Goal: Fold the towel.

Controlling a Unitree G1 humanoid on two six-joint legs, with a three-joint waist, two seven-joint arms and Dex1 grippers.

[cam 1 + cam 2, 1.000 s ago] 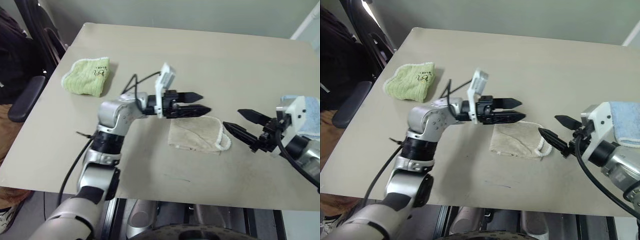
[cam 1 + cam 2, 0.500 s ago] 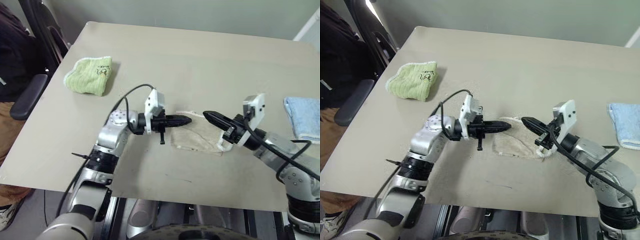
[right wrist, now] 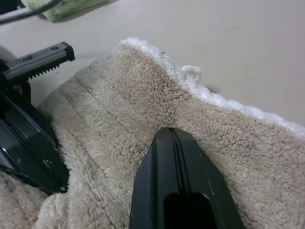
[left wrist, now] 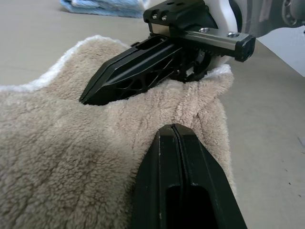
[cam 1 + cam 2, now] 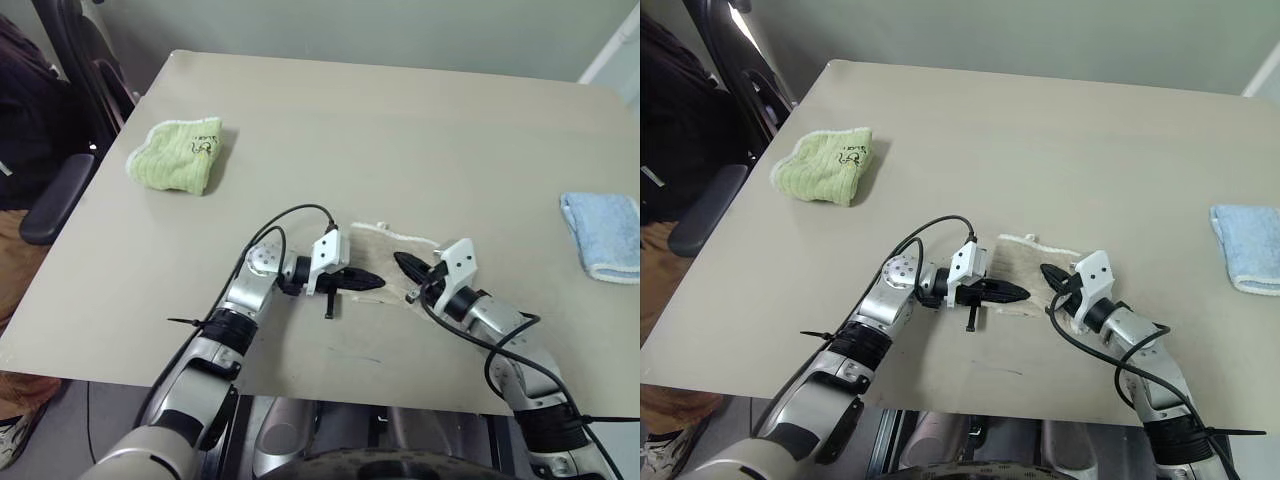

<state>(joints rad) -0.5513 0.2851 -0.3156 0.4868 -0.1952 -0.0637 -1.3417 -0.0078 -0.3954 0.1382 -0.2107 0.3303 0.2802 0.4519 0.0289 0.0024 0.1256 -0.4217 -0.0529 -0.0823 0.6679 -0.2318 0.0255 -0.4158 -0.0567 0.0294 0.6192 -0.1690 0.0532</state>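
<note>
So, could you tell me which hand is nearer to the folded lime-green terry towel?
Left. The left hand rests on the beige towel, on the side toward the lime-green towel; the right hand sits farther away.

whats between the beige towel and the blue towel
Only bare table between the beige towel and the blue towel, seen in the left eye view.

head eyes: high, looking forward-down over table [image 5: 420, 110] | wrists: low, close on beige towel [image 4: 57, 157] | shared: beige towel
</note>
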